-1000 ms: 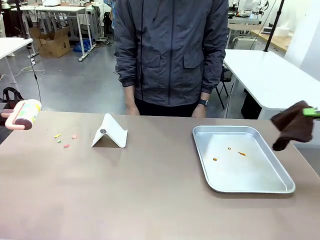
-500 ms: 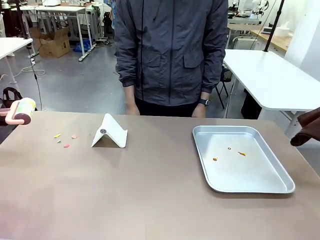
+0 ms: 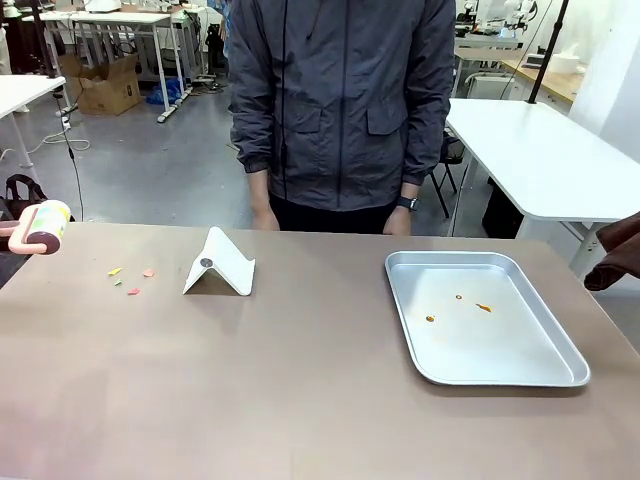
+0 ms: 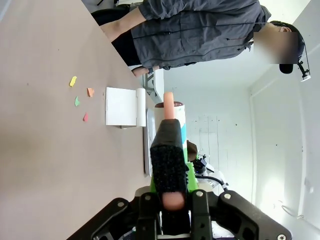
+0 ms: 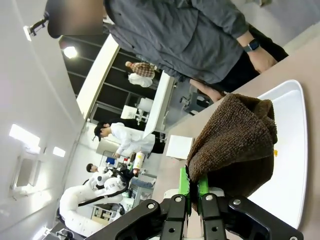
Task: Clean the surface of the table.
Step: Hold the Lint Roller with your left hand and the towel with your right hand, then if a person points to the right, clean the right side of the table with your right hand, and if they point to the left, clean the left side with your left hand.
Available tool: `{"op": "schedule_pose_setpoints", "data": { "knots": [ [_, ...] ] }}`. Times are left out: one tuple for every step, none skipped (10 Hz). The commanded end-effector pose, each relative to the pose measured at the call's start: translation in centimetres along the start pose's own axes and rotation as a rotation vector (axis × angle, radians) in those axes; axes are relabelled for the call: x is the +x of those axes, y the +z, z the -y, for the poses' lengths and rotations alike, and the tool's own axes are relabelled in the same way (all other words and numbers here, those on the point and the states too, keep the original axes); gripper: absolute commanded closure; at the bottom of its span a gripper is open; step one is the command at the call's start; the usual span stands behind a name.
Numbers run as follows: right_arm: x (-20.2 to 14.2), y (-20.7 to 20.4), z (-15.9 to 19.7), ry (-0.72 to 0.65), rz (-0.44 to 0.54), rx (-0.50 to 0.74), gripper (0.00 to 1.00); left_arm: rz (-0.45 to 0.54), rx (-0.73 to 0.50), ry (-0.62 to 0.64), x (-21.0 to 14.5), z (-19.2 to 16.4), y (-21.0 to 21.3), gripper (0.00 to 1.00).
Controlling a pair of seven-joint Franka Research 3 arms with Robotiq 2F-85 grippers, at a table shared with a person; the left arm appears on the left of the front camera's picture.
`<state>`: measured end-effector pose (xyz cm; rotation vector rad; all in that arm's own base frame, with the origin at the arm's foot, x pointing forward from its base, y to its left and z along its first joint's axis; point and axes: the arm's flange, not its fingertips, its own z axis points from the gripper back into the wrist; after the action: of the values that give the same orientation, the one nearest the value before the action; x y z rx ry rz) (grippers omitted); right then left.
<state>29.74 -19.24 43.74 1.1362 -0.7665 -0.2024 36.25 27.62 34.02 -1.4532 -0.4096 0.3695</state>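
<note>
Table (image 3: 300, 400), paper scraps (image 3: 130, 278), tray (image 3: 510, 350), white table (image 3: 540, 150) behind

Desk (image 3: 300, 400): matte brown-taupe, plain.
Tray (image 3: 500, 345): shiny silver, with small orange spots (image 3: 430, 319).
Scraps (image 4: 73, 80): yellow, orange, green, red.
Stand (image 3: 220, 268): white, one dark dot.
Roller (image 3: 45, 227): pink handle, pale roll with faint yellow-green print, dark end.
Cloth (image 5: 235, 140): dark brown all over.
Left claw (image 4: 170, 145): black, green pads (image 4: 190, 175).
Right claw (image 5: 192, 175): black, green pads.
Jacket (image 3: 340, 100): dark grey.
</note>
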Motion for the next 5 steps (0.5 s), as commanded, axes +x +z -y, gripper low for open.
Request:
{"op": "schedule_pose_setpoints", "data": {
  "knots": [
    [0.01,0.26,-0.53,-0.008,-0.001,0.011,1.0,-0.008,-0.012,-0.018,-0.32,0.11,0.29,1.0],
    [0.01,0.26,-0.53,-0.008,-0.001,0.011,1.0,-0.008,-0.012,-0.018,-0.32,0.11,0.29,1.0],
    [0.01,0.26,-0.53,-0.008,-0.001,0.011,1.0,-0.008,-0.012,-0.018,-0.32,0.11,0.29,1.0],
    [0.01,0.26,-0.53,-0.008,-0.001,0.011,1.0,-0.008,-0.012,-0.018,-0.32,0.11,0.29,1.0],
    [0.01,0.26,-0.53,-0.008,-0.001,0.011,1.0,-0.008,-0.012,-0.018,-0.32,0.11,0.29,1.0]
  ]
}}
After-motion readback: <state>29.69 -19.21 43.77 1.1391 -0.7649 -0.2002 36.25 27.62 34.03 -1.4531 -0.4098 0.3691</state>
